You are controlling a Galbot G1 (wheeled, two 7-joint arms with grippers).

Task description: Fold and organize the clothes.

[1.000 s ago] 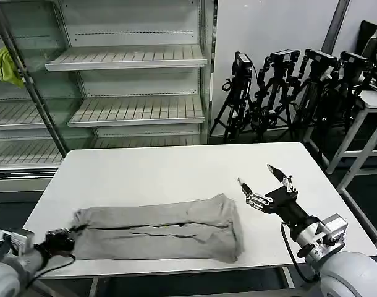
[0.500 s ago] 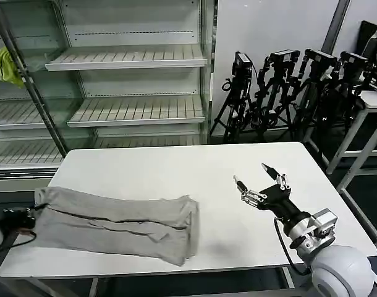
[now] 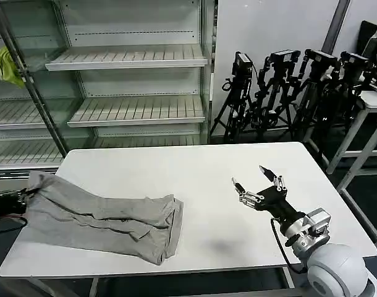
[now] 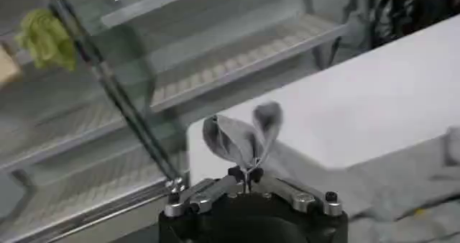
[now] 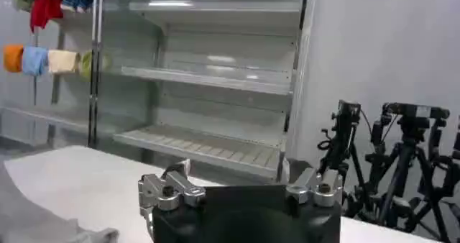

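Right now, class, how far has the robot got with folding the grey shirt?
Done: the grey shirt lies folded lengthwise into a band. In hand: the left gripper is shut on its end at the table edge. The right gripper hovers open. Left: folding it shorter.

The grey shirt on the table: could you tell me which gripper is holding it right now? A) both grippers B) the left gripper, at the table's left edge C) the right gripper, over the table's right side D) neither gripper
B: the left gripper is pinched shut on a fold of the grey shirt at the table's left edge, while the right gripper hovers open, apart from the cloth.
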